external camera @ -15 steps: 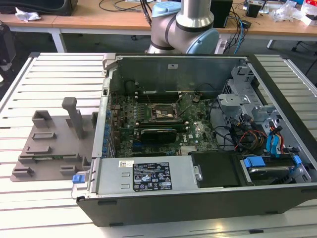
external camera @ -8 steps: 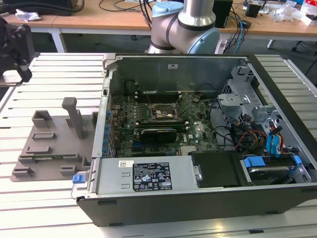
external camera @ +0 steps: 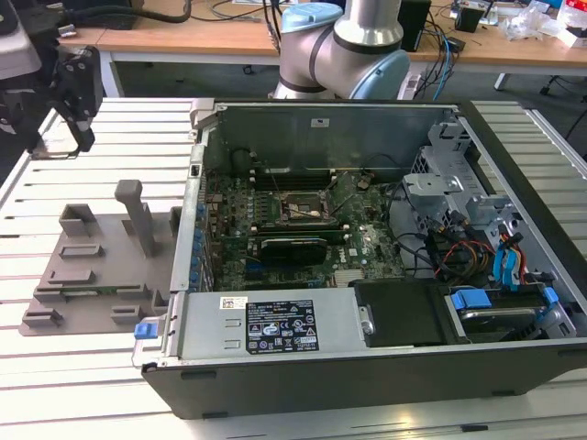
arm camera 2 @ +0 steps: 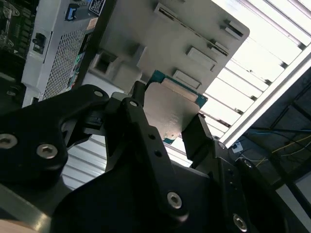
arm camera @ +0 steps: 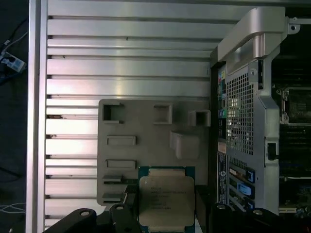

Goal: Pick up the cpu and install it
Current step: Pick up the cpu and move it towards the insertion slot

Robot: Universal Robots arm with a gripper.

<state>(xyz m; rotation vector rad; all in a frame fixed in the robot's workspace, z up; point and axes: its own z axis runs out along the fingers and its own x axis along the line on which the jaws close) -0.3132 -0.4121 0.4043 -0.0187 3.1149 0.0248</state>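
Black two-finger pincer (arm camera 2: 167, 116) is clamped on the cpu (arm camera: 166, 200), a small flat square chip with a silver-grey metal lid and green rim, fingers (arm camera 2: 140, 104) on two opposite edges. Chip is held clear above the end of the grey plastic tray with upright posts (arm camera: 146, 131), beside the open dark computer case (external camera: 367, 367). Reckon it's light and stiff, but thin, smooth-edged and fragile underneath, so grip the edges only and keep it flat. In the exterior view the pincer points down over the slatted metal desk (external camera: 101, 367) on that view's left, well apart from the black metal-framed socket (external camera: 303, 209). Silver-and-blue arm (external camera: 344, 46) rises behind the case.
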